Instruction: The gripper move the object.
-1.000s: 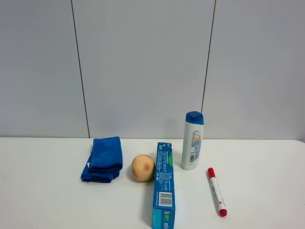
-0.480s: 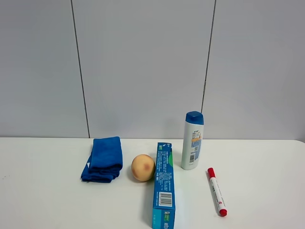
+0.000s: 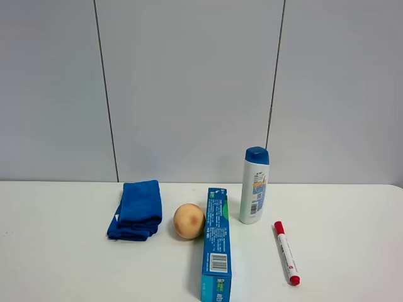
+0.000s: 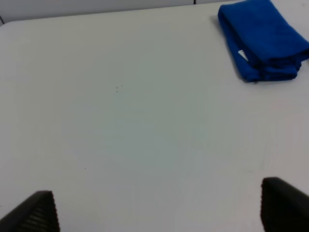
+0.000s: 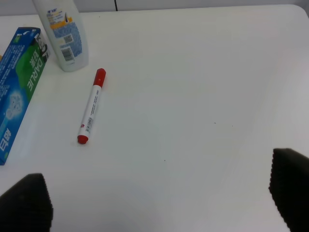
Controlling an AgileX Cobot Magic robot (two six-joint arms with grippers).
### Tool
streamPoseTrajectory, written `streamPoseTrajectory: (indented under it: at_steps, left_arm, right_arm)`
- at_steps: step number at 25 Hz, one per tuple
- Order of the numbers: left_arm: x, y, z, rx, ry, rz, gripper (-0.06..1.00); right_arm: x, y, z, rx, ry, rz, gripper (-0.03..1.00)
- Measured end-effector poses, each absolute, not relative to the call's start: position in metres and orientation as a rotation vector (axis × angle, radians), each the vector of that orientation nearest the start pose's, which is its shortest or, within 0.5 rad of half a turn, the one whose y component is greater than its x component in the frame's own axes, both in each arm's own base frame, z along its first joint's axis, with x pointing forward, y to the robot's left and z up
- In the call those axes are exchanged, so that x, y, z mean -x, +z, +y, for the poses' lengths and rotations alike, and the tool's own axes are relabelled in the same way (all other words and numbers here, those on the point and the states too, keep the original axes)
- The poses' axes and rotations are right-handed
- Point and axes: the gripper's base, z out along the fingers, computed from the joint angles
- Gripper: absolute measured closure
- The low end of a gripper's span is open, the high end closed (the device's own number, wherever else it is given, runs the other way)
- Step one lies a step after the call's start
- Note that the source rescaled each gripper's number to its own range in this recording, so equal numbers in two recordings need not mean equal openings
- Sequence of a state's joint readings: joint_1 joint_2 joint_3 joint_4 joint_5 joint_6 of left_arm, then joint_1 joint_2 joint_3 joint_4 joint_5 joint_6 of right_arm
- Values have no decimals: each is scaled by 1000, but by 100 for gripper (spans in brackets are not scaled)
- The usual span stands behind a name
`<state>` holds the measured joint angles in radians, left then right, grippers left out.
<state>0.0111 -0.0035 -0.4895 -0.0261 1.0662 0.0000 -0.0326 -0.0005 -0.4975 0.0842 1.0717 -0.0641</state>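
Exterior high view: the toothpaste box (image 3: 216,246) is cut off at its near end by the picture's edge. Right wrist view: the shampoo bottle (image 5: 62,35) is cropped above its label, the cap unseen. Only the tips of the fingers (image 5: 290,190) are shown. Label print, save the toothpaste box's large print, is too small to be read.

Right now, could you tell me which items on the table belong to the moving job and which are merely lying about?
Belongs to the job:
- shampoo bottle, standing upright
- right gripper, open, nearest the bottle
- left gripper, open

Just lying about:
- blue cloth, folded
- toothpaste box
- round peach-coloured fruit
- red marker
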Motion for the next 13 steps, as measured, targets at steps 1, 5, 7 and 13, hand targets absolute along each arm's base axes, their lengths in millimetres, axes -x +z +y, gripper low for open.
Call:
streamPoseTrajectory:
  at_steps: [1,5,7,13]
  left_arm:
    - [4,274,-2,10,-24,2056,20]
    - [4,274,-2,10,-24,2056,20]
    - [4,274,-2,10,-24,2056,20]
    - [4,274,-2,10,-24,2056,20]
  right_arm:
    - [5,276,7,37,41,2054,-3]
    - [5,276,7,37,41,2054,-3]
    - [5,276,7,37,41,2054,-3]
    - [5,276,7,37,41,2054,-3]
